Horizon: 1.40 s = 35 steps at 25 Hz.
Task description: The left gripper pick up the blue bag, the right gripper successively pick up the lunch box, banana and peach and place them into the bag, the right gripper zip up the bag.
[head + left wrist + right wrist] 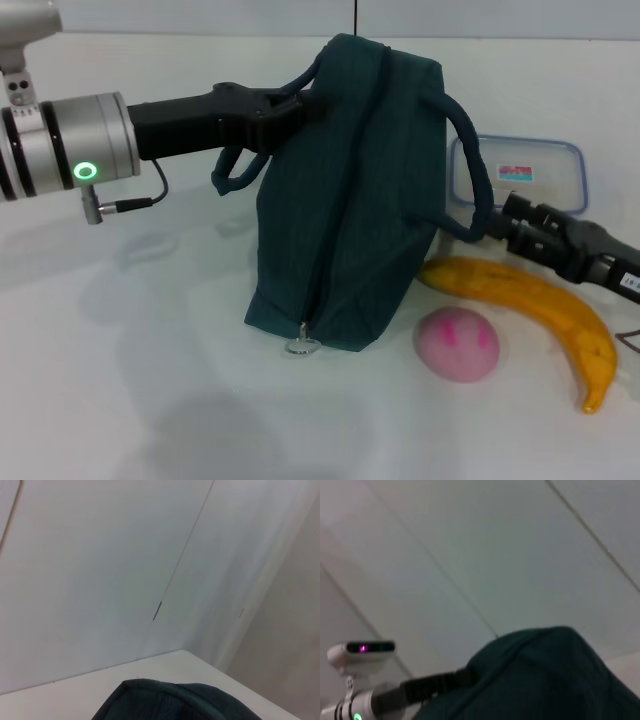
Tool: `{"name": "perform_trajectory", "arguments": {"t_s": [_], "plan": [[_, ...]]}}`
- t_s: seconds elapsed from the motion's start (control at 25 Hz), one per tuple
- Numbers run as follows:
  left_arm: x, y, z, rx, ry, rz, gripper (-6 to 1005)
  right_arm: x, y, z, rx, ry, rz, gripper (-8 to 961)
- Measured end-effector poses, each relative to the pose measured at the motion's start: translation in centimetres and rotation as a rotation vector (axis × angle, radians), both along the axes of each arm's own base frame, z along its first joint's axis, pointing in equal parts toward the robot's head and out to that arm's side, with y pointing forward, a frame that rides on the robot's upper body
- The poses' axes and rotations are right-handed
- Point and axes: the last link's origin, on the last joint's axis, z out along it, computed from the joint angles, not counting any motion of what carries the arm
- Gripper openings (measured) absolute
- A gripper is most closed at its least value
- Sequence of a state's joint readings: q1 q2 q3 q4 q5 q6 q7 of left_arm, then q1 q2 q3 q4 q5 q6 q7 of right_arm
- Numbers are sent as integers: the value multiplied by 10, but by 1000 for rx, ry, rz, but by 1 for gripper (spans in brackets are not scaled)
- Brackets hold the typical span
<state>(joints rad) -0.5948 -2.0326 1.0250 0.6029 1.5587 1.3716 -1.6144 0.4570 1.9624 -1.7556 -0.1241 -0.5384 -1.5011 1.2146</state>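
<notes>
From the head camera I have the bag (pixel 350 220) standing upright at the middle of the table (pixel 150 380), its zipper running down the near face to a metal ring pull (pixel 302 347) at the bottom edge, and the zip looks closed. My left gripper (pixel 300 100) reaches in from nine o'clock and meets the bag's top left corner by one loop handle; it seems clamped on the fabric or handle there, but the fingertips are buried against the cloth, so I cannot tell how far the jaws are apart. My right gripper (pixel 490 222) comes in from three o'clock, its tip at the bag's other handle (pixel 470 160); again I cannot tell if it is closed on the loop. The lunch box (pixel 520 175) lies at about two o'clock from the bag, behind the right arm. The banana (pixel 530 310) lies at four o'clock, close to the bag's lower right side, and the peach (pixel 457 345) sits just beside the banana, at five o'clock from the bag. Both wrist cameras show the bag's top edge against the wall (pixel 100 580), and the right one also shows my left arm and gripper.
</notes>
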Motion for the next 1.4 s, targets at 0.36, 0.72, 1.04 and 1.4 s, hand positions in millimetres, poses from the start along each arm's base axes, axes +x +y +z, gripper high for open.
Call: {"name": "perform_trajectory", "arguments": {"t_s": [0.36, 0.72, 1.04, 1.4], "plan": [[-5, 1, 5, 51, -17, 6, 32, 20, -3, 17, -24, -75, -14, 858], [-2, 1, 2, 51, -22, 0, 32, 37, 7, 14, -18, -154, -128, 852], [-3, 0, 2, 53, -23, 0, 32, 45, 10, 27, 54, -120, -183, 846], [-4, 0, 2, 53, -23, 3, 32, 78, -18, 60, 383, 192, -486, 841]]}}
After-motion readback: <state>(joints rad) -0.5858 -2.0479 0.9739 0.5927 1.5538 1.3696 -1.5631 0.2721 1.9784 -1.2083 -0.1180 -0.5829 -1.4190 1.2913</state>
